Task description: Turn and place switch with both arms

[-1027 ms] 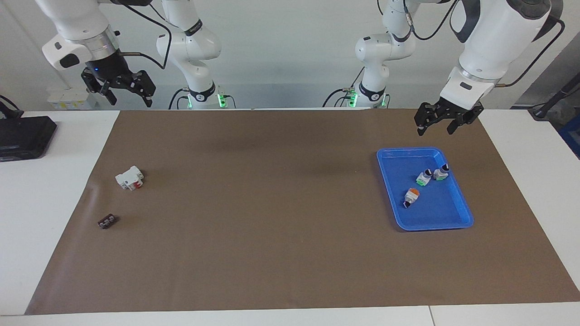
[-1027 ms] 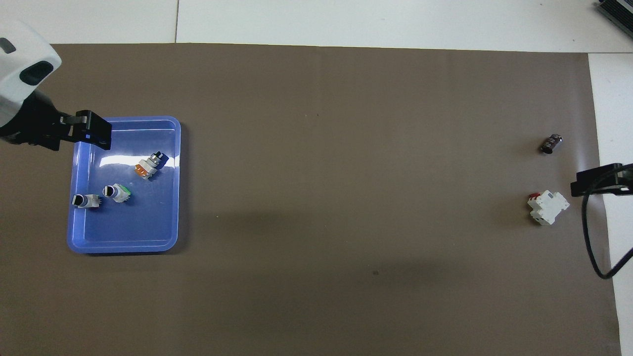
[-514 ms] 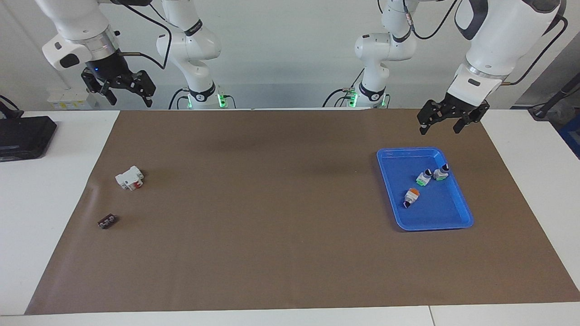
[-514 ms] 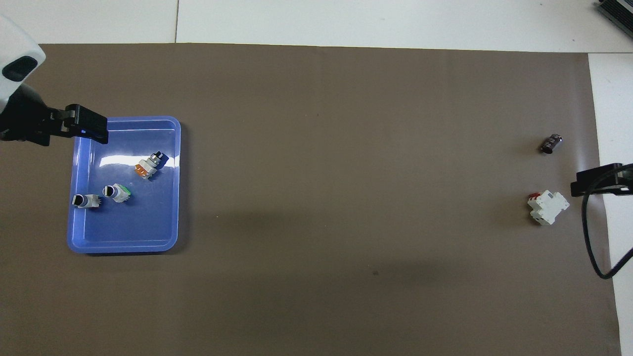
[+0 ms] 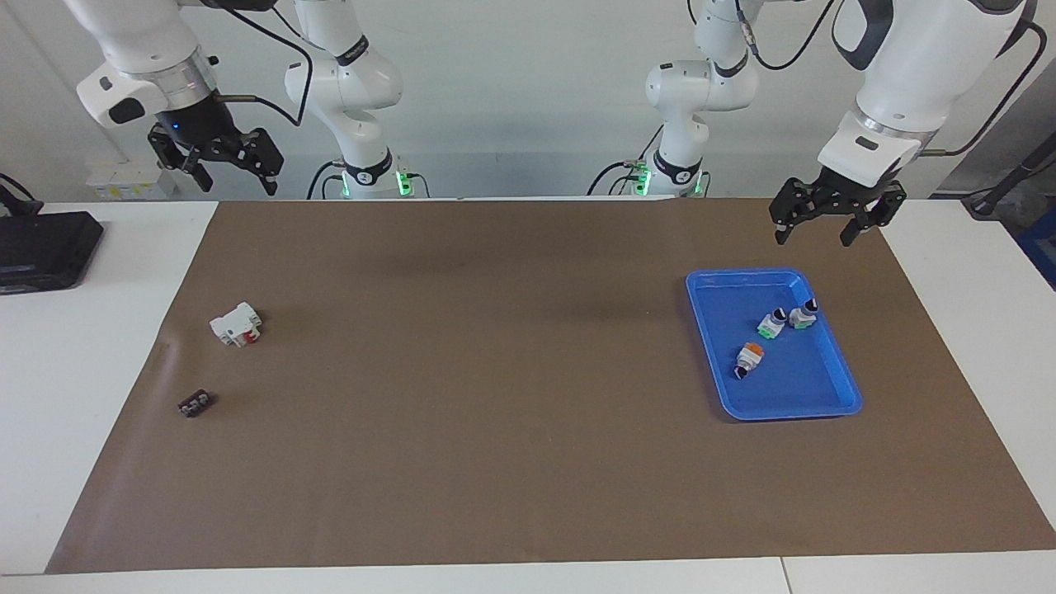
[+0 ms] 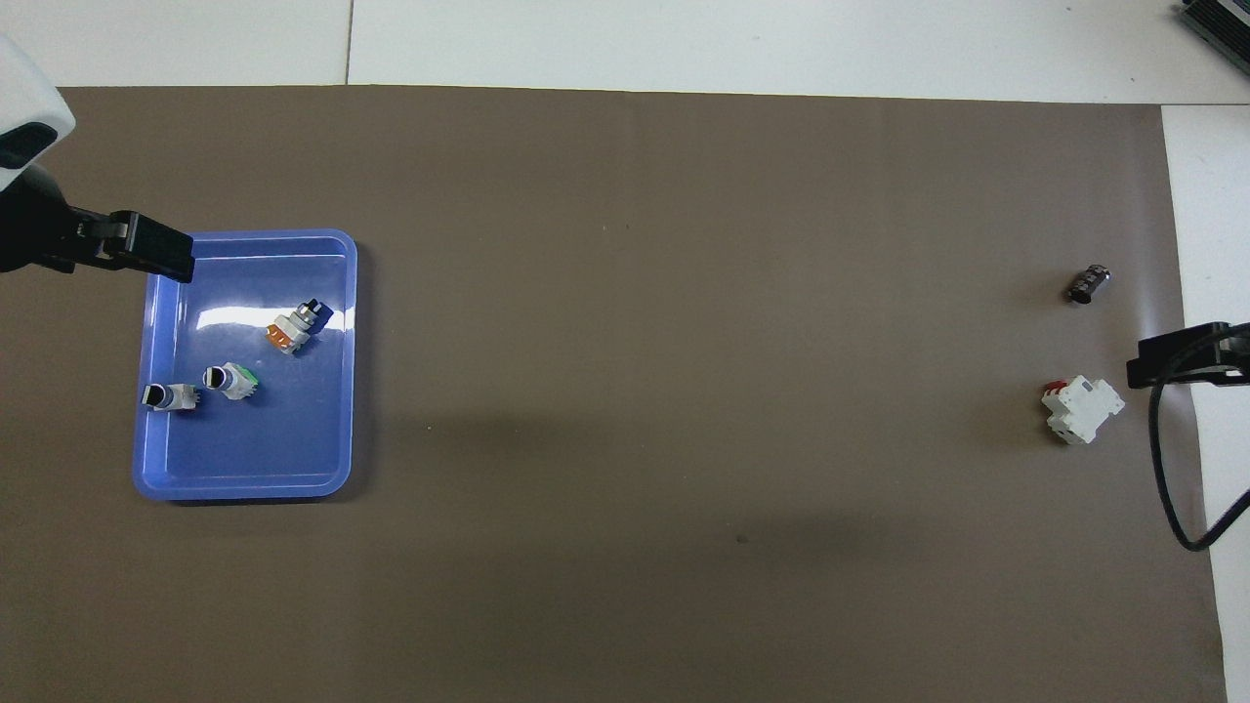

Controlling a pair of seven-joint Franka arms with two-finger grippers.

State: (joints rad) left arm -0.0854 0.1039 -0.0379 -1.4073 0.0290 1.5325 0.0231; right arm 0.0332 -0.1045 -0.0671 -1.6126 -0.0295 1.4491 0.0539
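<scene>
- Brown mat (image 5: 495,429) — it covers most of the white table (image 5: 91,346), and its wide middle lies bare, giving both arms open room to meet.
- Left arm (image 5: 907,66): raised high over the tray's end of the mat; the left gripper (image 5: 835,221) hangs released and empty, fingers spread.
- Right arm (image 5: 140,58): waiting high at its own end of the table, the right gripper (image 5: 216,161) likewise open and holding nothing.
- Blue tray (image 5: 837,388), toward the left arm's end of the mat, holds all three switches inside its low rim.
- White blocky part (image 5: 236,323) with red bits sits toward the right arm's end; a small black piece (image 5: 195,403) lies farther from the robots than it.
- Orange-block switch (image 5: 749,359) lies on its side mid-tray; the green-block switch (image 5: 772,322) and a third switch (image 5: 803,313) rest close together, nearer to the robots.
- Judged from this: no switch is gripped, so if another is to be turned, the whole pick, handover and placing remain — and the tray's rim and the close pair leave little finger room.
</scene>
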